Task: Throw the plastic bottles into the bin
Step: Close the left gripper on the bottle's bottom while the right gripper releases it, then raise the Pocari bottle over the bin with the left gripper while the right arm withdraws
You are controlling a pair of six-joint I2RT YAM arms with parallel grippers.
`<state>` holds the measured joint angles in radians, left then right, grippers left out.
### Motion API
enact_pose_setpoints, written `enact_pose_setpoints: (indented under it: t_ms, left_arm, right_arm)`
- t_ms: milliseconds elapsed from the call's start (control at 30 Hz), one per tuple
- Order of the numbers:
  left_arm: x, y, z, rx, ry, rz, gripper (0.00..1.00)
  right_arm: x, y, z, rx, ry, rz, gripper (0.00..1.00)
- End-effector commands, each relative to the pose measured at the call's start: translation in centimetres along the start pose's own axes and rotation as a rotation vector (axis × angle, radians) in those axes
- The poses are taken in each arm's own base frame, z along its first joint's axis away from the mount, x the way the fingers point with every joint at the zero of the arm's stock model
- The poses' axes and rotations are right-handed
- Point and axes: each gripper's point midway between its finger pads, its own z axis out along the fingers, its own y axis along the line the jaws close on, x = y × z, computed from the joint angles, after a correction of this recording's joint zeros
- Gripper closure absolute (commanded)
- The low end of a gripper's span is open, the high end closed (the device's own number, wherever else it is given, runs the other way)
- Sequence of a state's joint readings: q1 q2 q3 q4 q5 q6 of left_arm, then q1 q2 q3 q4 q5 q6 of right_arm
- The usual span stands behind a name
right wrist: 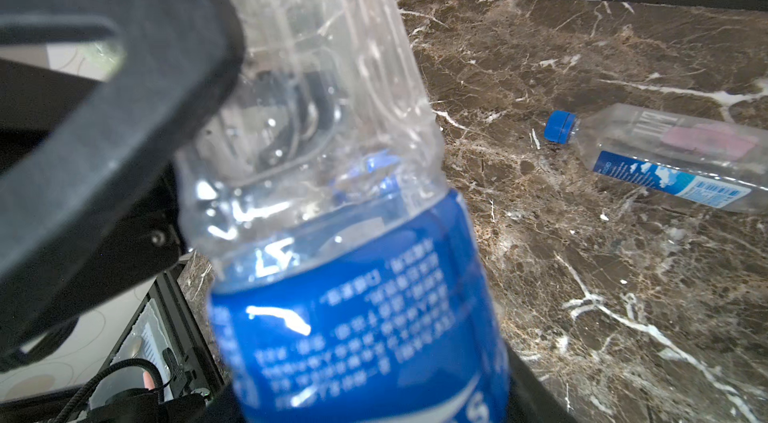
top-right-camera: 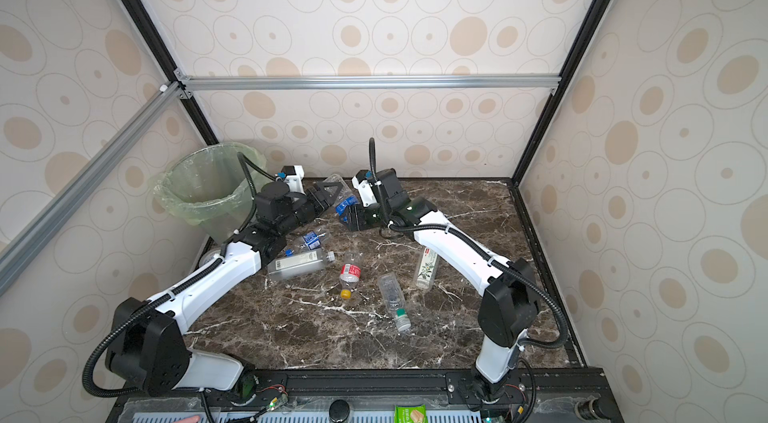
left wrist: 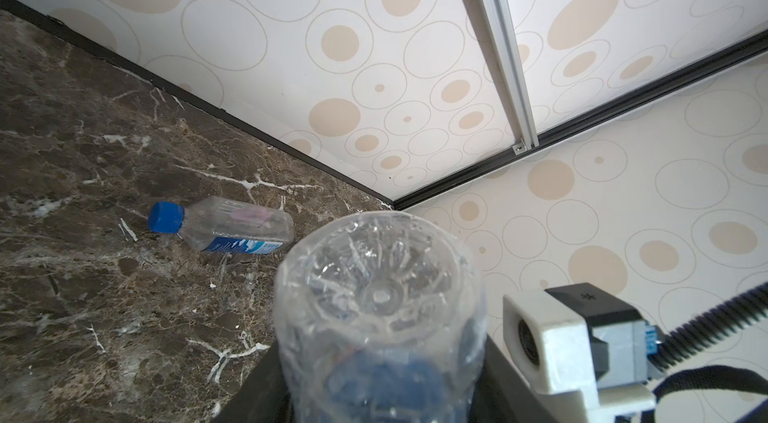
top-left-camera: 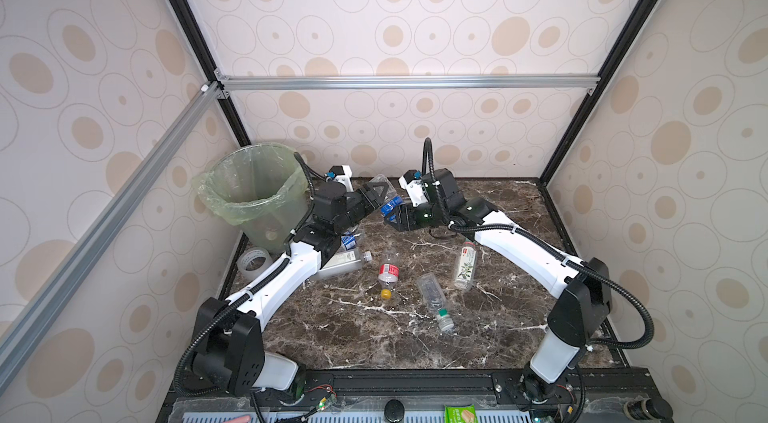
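Where patterned walls [top-left-camera: 415,26] on a metal frame [top-left-camera: 407,82] close us in, the brown marble table [top-left-camera: 498,317] fills the floor. At its back left corner stands the bin [top-left-camera: 259,229], lined in green. Right of it, off the marble, our left gripper [top-left-camera: 382,189] clamps the clear end of a blue-labelled bottle [top-left-camera: 390,206]. Our right gripper [top-left-camera: 392,216] sits at the label end, and we cannot tell whether those fingers press. More bottles [top-left-camera: 388,271] lie mid-table, apart from the bin.
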<state>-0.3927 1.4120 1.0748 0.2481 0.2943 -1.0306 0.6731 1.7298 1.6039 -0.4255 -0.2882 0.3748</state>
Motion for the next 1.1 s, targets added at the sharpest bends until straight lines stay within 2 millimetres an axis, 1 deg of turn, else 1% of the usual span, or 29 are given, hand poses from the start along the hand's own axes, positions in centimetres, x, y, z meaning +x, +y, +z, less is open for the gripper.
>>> enact_pose_setpoints:
  t_ms: [0,133,267,400,500,567,633,667,833,933,1000,1067]
  left_arm:
    - [-0.8,0.5,-0.2,-0.014,-0.03,0.007,0.5]
    - [-1.2,0.8,-0.5,-0.031,-0.037,0.015,0.51]
    - [-1.8,1.3,-1.0,-0.056,-0.047,0.028,0.51]
    - [-2.8,1.3,-1.6,-0.081,-0.062,0.062,0.51]
    - [-4.3,0.7,-2.2,-0.113,-0.078,0.124,0.51]
    - [-5.7,0.2,-2.8,-0.144,-0.104,0.177,0.51]
    - [-7.4,-0.4,-3.5,-0.179,-0.135,0.223,0.51]
    - [-8.2,-0.6,-3.8,-0.196,-0.148,0.237,0.51]
    - [-12.8,-2.6,-6.0,-0.256,-0.246,0.338,0.51]
    - [-16.1,-4.4,-7.7,-0.281,-0.32,0.411,0.5]
    - [-18.6,-5.6,-9.2,-0.312,-0.384,0.467,0.5]
    - [-20.8,-6.7,-10.6,-0.336,-0.444,0.516,0.49]
  right_arm:
    - [-0.6,1.6,-1.4,-0.045,-0.028,-0.029,0.31]
    - [-0.8,1.5,-2.0,-0.027,-0.036,-0.043,0.24]
    - [-1.0,1.2,-3.0,0.006,-0.045,-0.067,0.19]
    - [-1.2,1.1,-4.1,0.03,-0.059,-0.093,0.15]
    - [-1.8,1.5,-5.0,0.035,-0.083,-0.113,0.12]
    - [-2.6,1.9,-5.5,0.03,-0.104,-0.122,0.09]
    - [-3.5,2.6,-6.0,0.015,-0.128,-0.137,0.02]
    - [-4.0,2.8,-6.2,0.009,-0.138,-0.138,0.0]
    - [-7.0,5.5,-7.5,-0.063,-0.215,-0.176,0.0]
    - [-8.4,8.4,-8.4,-0.144,-0.261,-0.245,0.0]
    - [-9.0,10.9,-9.4,-0.204,-0.316,-0.327,0.0]
    - [-9.8,12.7,-10.4,-0.226,-0.372,-0.386,0.0]
